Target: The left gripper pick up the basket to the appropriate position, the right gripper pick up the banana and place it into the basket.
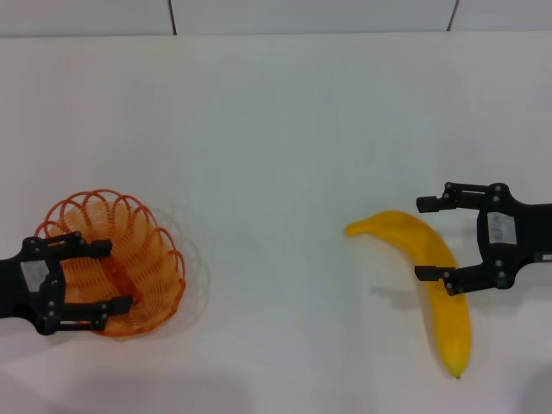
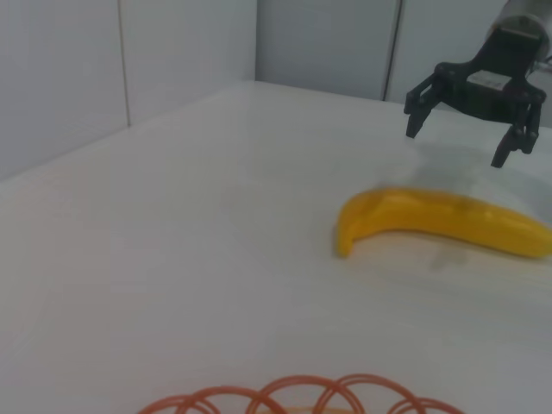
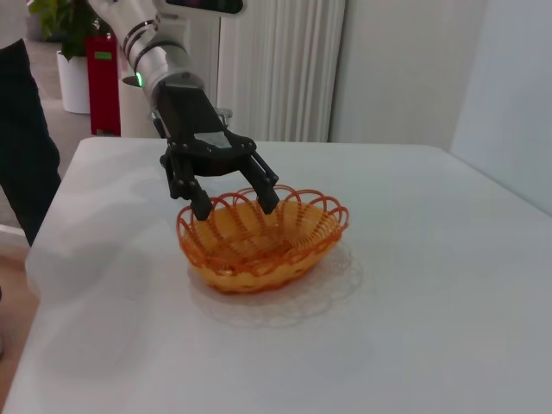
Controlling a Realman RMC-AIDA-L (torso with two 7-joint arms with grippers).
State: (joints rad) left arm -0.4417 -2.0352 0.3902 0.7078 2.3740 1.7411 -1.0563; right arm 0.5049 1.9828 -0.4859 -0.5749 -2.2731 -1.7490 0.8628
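The orange wire basket point(image 1: 148, 246) point(image 3: 259, 250) stands on the white table at the left. My left gripper point(image 1: 119, 276) point(image 3: 235, 203) is open over the basket, fingers spread above its inside. The left wrist view catches only a few rim loops of the basket point(image 2: 293, 384). The yellow banana point(image 1: 448, 323) point(image 2: 440, 220) lies at the right, curved, its dark tip toward me. My right gripper point(image 1: 420, 239) point(image 2: 455, 142) hangs open a little above the banana's middle, one finger across it, holding nothing.
The white table point(image 1: 276, 129) spreads wide between basket and banana. A grey panelled wall point(image 1: 310, 15) runs along its far edge. Beyond the table's left end stand a dark-clothed figure point(image 3: 24, 147), a red stand point(image 3: 103, 82) and a white radiator point(image 3: 280, 69).
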